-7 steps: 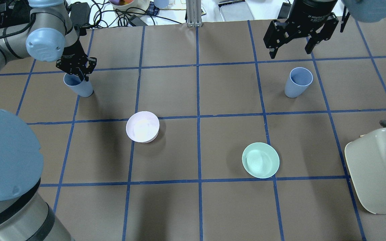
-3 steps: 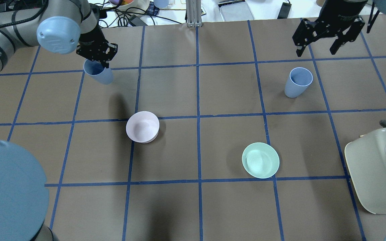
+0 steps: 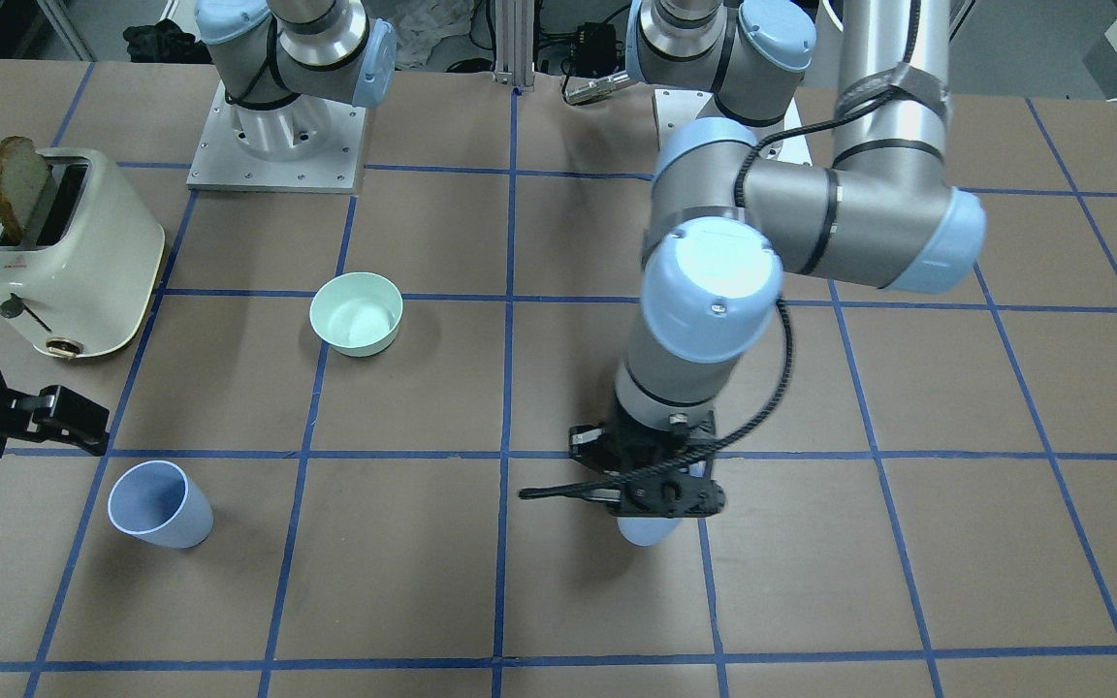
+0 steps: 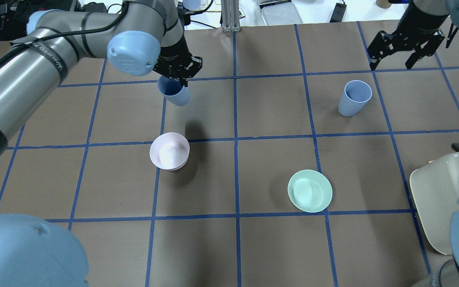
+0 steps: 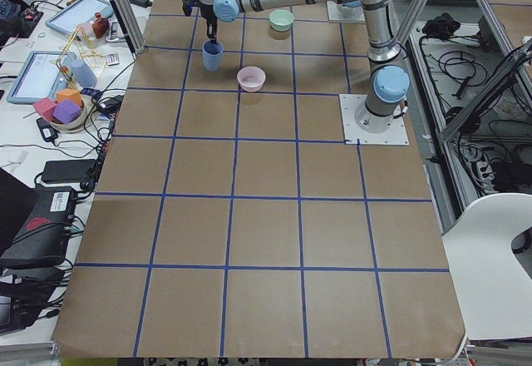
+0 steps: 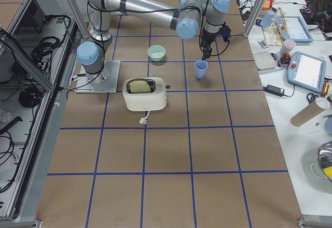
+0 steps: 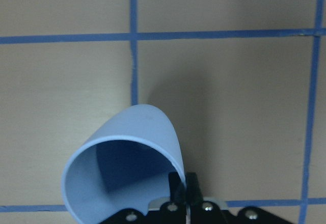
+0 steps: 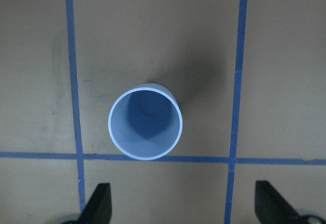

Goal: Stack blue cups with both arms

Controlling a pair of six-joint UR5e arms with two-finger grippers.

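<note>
My left gripper point(image 4: 179, 79) is shut on the rim of one blue cup point(image 4: 173, 94) and holds it tilted above the table, left of the centre line. The left wrist view shows that cup point(image 7: 127, 158) with the fingers point(image 7: 184, 186) pinching its right rim. In the front view it hangs below the gripper point(image 3: 651, 531). The second blue cup point(image 4: 355, 98) stands upright at the far right. My right gripper point(image 4: 391, 63) is open and empty, beyond that cup and above it. The right wrist view looks straight down into the cup point(image 8: 145, 122).
A pale pink bowl point(image 4: 169, 151) sits just nearer than the held cup. A mint green bowl point(image 4: 310, 190) sits right of centre. A cream toaster point(image 4: 440, 207) holding a slice of toast point(image 3: 15, 179) stands at the near right edge.
My left arm has lifted its cup off the table and carried it to the right. My right gripper has moved right and farther back, still open. The second cup has not moved.
</note>
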